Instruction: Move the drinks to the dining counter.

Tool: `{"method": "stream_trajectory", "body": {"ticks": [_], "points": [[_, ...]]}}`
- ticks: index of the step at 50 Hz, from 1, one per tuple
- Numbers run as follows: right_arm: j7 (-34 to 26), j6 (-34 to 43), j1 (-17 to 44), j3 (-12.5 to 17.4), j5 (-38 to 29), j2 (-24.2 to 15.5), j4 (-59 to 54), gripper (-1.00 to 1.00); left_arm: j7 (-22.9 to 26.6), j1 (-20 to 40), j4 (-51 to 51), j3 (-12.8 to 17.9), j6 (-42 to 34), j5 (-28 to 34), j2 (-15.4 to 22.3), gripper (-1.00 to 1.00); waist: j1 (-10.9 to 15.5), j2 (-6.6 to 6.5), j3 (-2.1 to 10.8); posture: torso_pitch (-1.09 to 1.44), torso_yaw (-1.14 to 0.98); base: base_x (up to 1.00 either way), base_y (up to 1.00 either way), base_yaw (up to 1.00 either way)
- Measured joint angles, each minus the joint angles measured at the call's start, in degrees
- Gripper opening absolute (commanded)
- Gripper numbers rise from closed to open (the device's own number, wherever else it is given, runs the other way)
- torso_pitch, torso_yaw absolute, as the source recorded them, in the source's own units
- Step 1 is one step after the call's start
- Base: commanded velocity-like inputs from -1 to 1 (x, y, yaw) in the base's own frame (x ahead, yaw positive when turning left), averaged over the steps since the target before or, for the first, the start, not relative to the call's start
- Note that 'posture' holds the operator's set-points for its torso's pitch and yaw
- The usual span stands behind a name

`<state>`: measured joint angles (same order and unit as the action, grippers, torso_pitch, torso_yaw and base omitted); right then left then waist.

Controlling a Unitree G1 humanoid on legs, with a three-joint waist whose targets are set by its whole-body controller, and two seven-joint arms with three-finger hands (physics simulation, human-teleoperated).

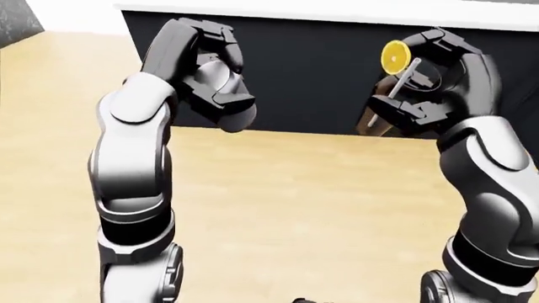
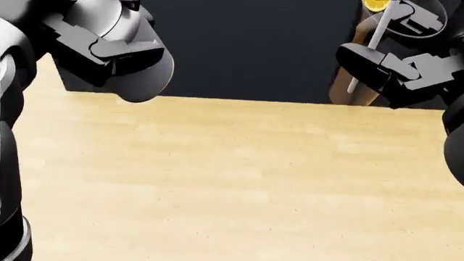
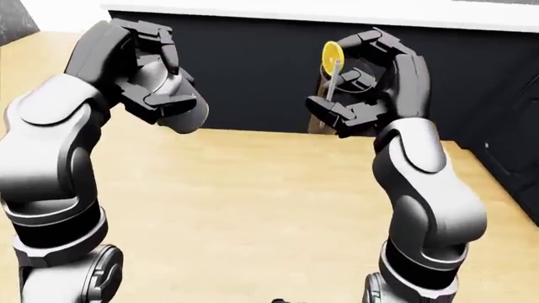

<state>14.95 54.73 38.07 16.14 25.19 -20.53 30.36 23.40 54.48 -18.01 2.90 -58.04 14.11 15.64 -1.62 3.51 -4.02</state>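
The glass point(image 1: 383, 104) with a brownish drink was held up in the air by the right hand point(image 1: 429, 82), whose dark fingers point(image 2: 373, 62) were closed around its side. A yellow lemon slice point(image 1: 394, 57) sat on the rim of it, and a pale straw point(image 1: 393, 88) stood tilted inside. In the left-eye view this drink was at the upper right, in front of the dark wall of a counter point(image 1: 320, 76).

The second drink, a grey can point(image 1: 220, 85), was in the left hand point(image 1: 206, 69), at the upper left of the same view. The fingers were wrapped tightly around it, and it was tilted with one end pointing down and to the right. The two drinks were well apart from each other, at nearly the same height.

Along the top of the dark counter wall ran a white edge point(image 3: 337, 12). Under both arms lay a light wooden floor point(image 2: 232, 179). Neither drink touched the counter or the floor.
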Motion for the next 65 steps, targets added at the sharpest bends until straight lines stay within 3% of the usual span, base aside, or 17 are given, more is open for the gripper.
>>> {"method": "stream_trajectory", "body": {"ticks": [4, 10, 14, 21, 23, 24, 26, 36, 39, 46, 49, 50, 54, 57, 60, 63, 65], "points": [[0.65, 0.54, 0.13, -1.08, 0.23, 0.46, 0.12, -1.00, 0.66, -0.37, -0.40, -0.34, -0.68, -0.33, -0.10, -1.00, 0.35, 1.23, -2.37, 0.00, 0.00, 0.08, 0.00, 0.00], [-0.13, 1.58, -0.16, -1.51, 1.42, 0.46, 1.50, -1.00, 0.28, -0.74, 0.15, 1.26, -1.50, 0.53, 0.41, -1.00, -0.28, -4.24, -1.27, 0.00, 0.00, 0.90, 0.00, 0.00], [0.32, -0.24, 0.55, -0.73, 0.94, 0.57, 2.40, -1.00, -0.40, 0.80, -2.25, 1.80, 1.04, 0.46, 0.86, -1.00, -0.04, -7.54, 1.57, 0.00, 0.00, 1.00, 0.00, 0.00], [-0.57, 0.86, -0.37, -2.21, 2.04, 0.92, 2.39, -1.00, -0.43, -0.71, -0.92, 1.85, -0.60, 0.90, 1.06, -1.00, 2.04, -6.16, 2.53, 0.00, 0.00, 0.88, 0.00, 0.00], [-0.61, 0.06, 0.32, -1.68, 2.22, 0.86, 3.08, -1.00, -0.50, -0.07, -1.69, 2.18, -0.54, 0.97, 1.39, -1.00, 2.21, -3.10, 2.42, 0.00, 0.00, 0.00, 0.00, 0.00], [-0.52, -0.31, 0.24, -1.38, 2.27, 0.80, 3.20, -1.00, -0.66, 0.24, -1.74, 2.28, -0.15, 1.03, 1.29, -1.00, 1.31, 0.11, 1.62, 0.00, 0.00, 0.00, 0.00, 0.00], [-0.23, -0.42, -1.67, -0.94, 1.93, 0.62, 2.12, -1.00, -0.70, -1.56, -1.38, 1.27, 0.25, 0.88, 0.10, -1.00, 0.50, 1.35, -1.06, 0.00, 0.00, 0.26, 0.00, 0.00], [-0.26, -1.79, -1.28, -0.62, 1.22, 0.56, 2.29, -1.00, -0.30, -0.34, -2.22, 1.78, 0.16, 0.24, 0.66, -1.00, 1.18, -5.91, 1.80, 0.00, 0.00, 0.63, 0.00, 0.00], [-0.65, -1.83, -2.28, -1.80, 1.73, 1.03, 1.95, -1.00, -1.07, -2.00, -2.70, 2.87, 1.39, 0.97, 1.03, -1.00, 2.28, -7.15, 0.78, 0.00, 0.00, 0.45, 0.00, 0.00], [0.11, -0.94, -1.57, 0.01, 2.81, 0.68, 2.88, -1.00, -0.23, -1.87, -2.57, 1.47, -0.35, 0.84, 0.87, -1.00, 0.83, -4.62, 0.81, 0.00, 0.00, 0.17, -0.07, -0.26], [0.14, -0.56, -1.86, -0.68, 4.20, 0.31, 3.11, -1.00, -0.10, -1.50, -1.47, 2.08, -1.26, 1.18, 1.09, -1.00, -1.12, 1.66, -1.33, 0.00, 0.00, 0.00, 0.00, -1.00], [0.17, -0.31, -2.15, -0.61, 4.55, 0.27, 2.58, -1.00, -0.27, -2.10, -1.78, 2.06, -1.30, 1.44, 0.79, -1.00, -0.81, 2.36, -2.70, 0.00, 0.00, 0.00, 0.00, -1.00], [1.54, 1.99, -2.38, 0.39, 4.74, -0.51, 1.51, -1.00, 0.83, -3.02, 0.42, -0.19, -3.41, 0.52, 0.27, -1.00, -2.36, 1.89, -0.07, 0.00, 0.00, 0.00, 0.00, -0.90], [1.83, 0.03, -1.71, 1.23, 4.86, -1.24, 3.83, -1.00, 1.23, -1.49, -1.01, -0.21, -3.19, 0.03, 0.19, -1.00, -1.52, -0.79, 1.41, 0.00, 0.00, 0.00, 0.00, -0.18], [1.68, -1.71, -1.48, 0.95, 4.61, -1.45, 4.46, -1.00, 1.08, 0.28, -4.04, 0.53, -1.32, -0.04, 0.54, -1.00, -1.07, -2.03, 0.26, 0.00, 0.00, 0.00, 0.00, 0.00], [1.19, -1.17, -1.43, -0.07, 4.58, -1.10, 3.98, -1.00, 0.72, 0.84, -4.77, 1.41, 0.07, 0.21, 1.09, -1.00, 0.07, -4.19, 1.48, 0.00, 0.00, 0.00, 0.00, 0.00], [0.86, 0.02, -1.84, -1.11, 4.89, -0.57, 3.56, -1.00, 0.55, -0.30, -4.50, 2.03, -0.05, 0.67, 1.42, -1.00, 1.23, -2.98, 0.76, 0.00, 0.00, 0.00, 0.00, 0.00]]}}
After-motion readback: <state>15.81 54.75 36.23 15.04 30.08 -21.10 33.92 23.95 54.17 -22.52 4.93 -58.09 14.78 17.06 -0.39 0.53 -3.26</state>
